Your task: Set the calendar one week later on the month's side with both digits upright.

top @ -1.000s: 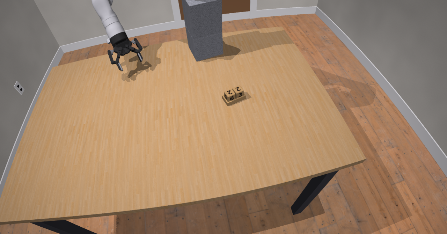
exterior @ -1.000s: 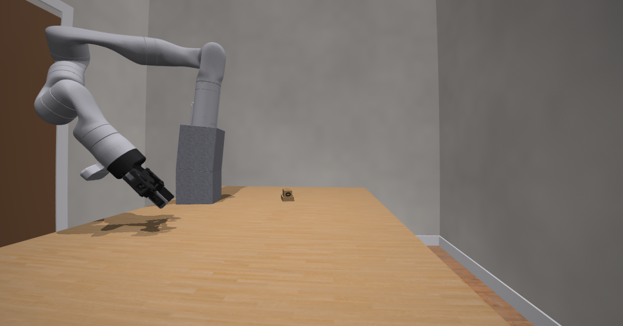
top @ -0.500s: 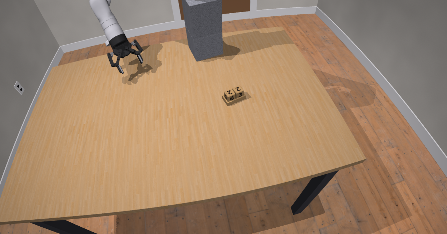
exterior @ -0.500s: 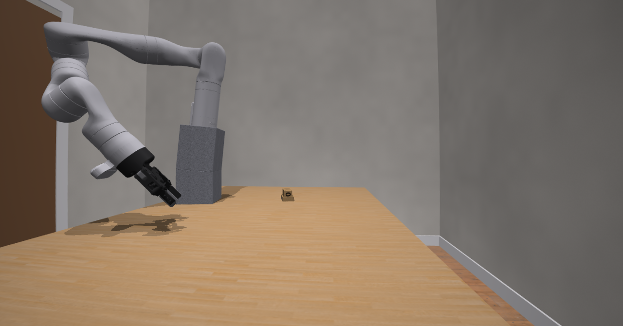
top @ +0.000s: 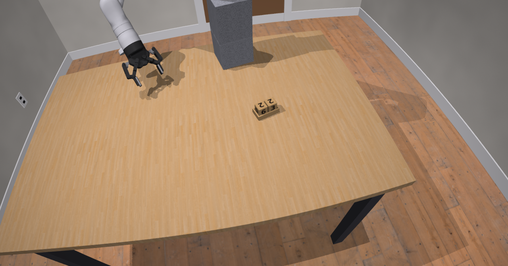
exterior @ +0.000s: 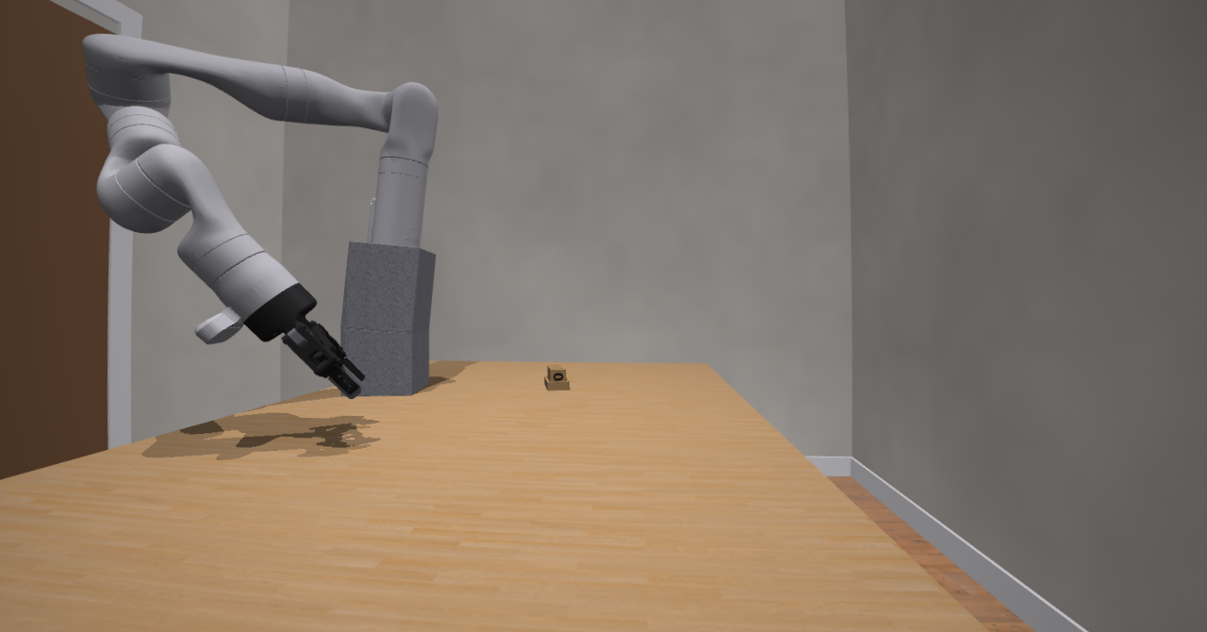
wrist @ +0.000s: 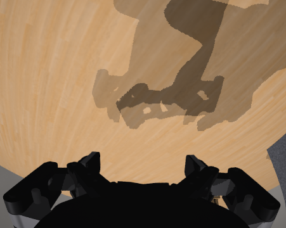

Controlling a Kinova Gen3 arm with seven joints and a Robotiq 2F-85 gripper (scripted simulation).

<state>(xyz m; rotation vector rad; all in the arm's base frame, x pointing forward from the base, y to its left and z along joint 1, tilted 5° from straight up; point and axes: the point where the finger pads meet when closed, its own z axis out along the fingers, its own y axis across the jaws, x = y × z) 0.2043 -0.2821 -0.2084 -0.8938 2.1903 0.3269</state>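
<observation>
The calendar's small wooden tray (top: 270, 114) (exterior: 556, 385) lies flat on the table. Two wooden cubes stand side by side in it. In the top view, the left cube (top: 260, 105) has a 2 on top and a 6 on its near side. The right cube (top: 270, 101) has a 2 on top and a 3 on its near side. The exterior view shows a 0 on the end face of one cube (exterior: 556, 374). I can make out no month's name; the far side is hidden. My gripper (top: 150, 78) (exterior: 355, 383) (wrist: 143, 163) is open and empty, tilted above the table, well away from the calendar.
The grey pedestal (top: 234, 37) (exterior: 384, 324) (wrist: 283, 164) of the arm stands at the table's back edge, between my gripper's side and the calendar's side. The wooden table (top: 159, 157) (exterior: 548, 502) bears the arm's shadow under my gripper.
</observation>
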